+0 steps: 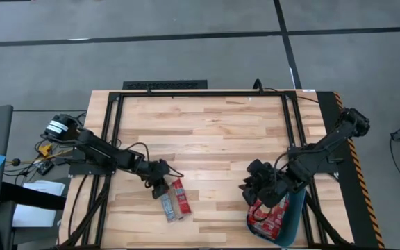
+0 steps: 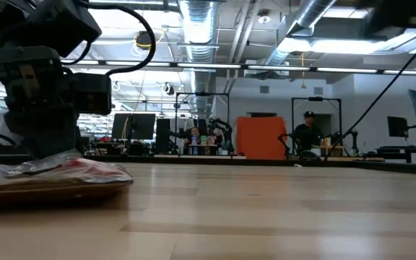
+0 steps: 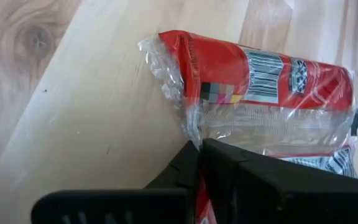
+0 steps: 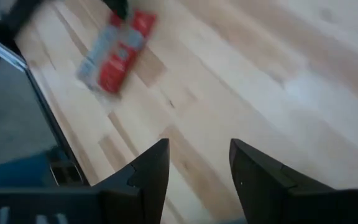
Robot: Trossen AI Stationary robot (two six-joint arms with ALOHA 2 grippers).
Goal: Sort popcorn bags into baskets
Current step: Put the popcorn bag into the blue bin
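Two popcorn bags lie flat side by side on the wood near the table's near edge: a red one [image 1: 180,197] and a greyer one [image 1: 169,207]. In the left wrist view the upper bag [image 3: 260,74] shows its barcode and clear wrapper. My left gripper [image 1: 160,185] stands at their far-left ends, shut on wrapper. My right gripper [image 1: 259,185] hovers open beside the far-left end of the teal basket [image 1: 298,208], touching nothing. The basket holds several red bags [image 1: 269,217] and sits at the table's near right corner. My left gripper [image 3: 201,152] pinches a popcorn bag between its two fingers at the bag's end, where the clear wrapper seal [image 3: 194,134] meets the fingertips. A strip of red [image 3: 199,196] shows between the fingers. It comes slanting down from the table's left. The bag lies on the table [image 2: 56,173].
A black metal frame [image 1: 200,92] borders the table's far, left and right sides. Cables [image 1: 134,149] trail along the left arm. Bare wood [image 1: 214,139] stretches between the two arms. A person [image 2: 309,133] sits far off in the room behind.
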